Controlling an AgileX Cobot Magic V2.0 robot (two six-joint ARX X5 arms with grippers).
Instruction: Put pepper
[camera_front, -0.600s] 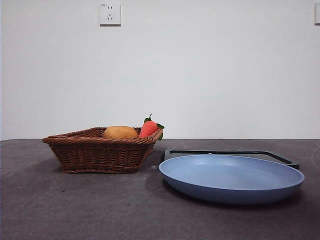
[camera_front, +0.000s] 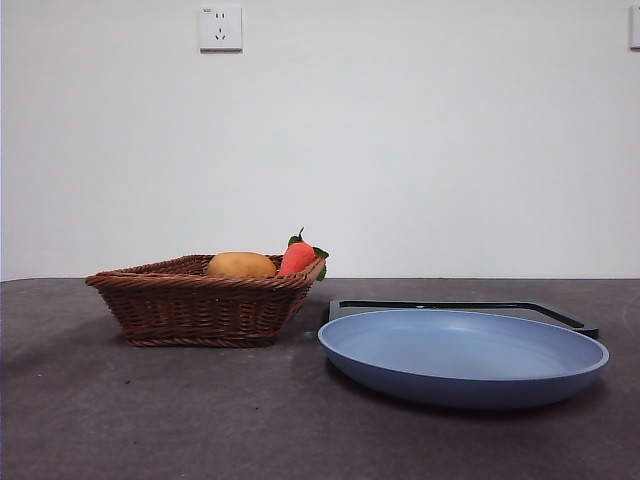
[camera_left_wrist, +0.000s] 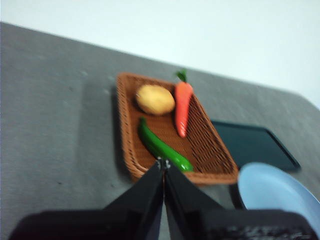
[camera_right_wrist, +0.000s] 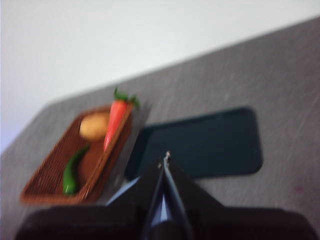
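Note:
The pepper (camera_left_wrist: 162, 146) is long, glossy and dark green; it lies in the brown wicker basket (camera_left_wrist: 210, 156) beside a tan potato (camera_left_wrist: 155, 99) and a carrot (camera_left_wrist: 182, 106). It shows again in the right wrist view, pepper (camera_right_wrist: 72, 171) in the basket (camera_right_wrist: 42, 177). The basket wall hides it in the front view. My left gripper (camera_left_wrist: 163, 162) is shut with nothing in it, hovering high in front of the basket. My right gripper (camera_right_wrist: 165, 157) is shut and bare, high up, short of the black tray (camera_right_wrist: 210, 142). Neither arm appears in the front view.
In the front view the basket (camera_front: 200, 305) stands at the left with the potato (camera_front: 240, 265) and carrot (camera_front: 297, 257) poking above its rim. A blue plate (camera_front: 462, 355) sits at the right, in front of the flat black tray (camera_front: 450, 306).

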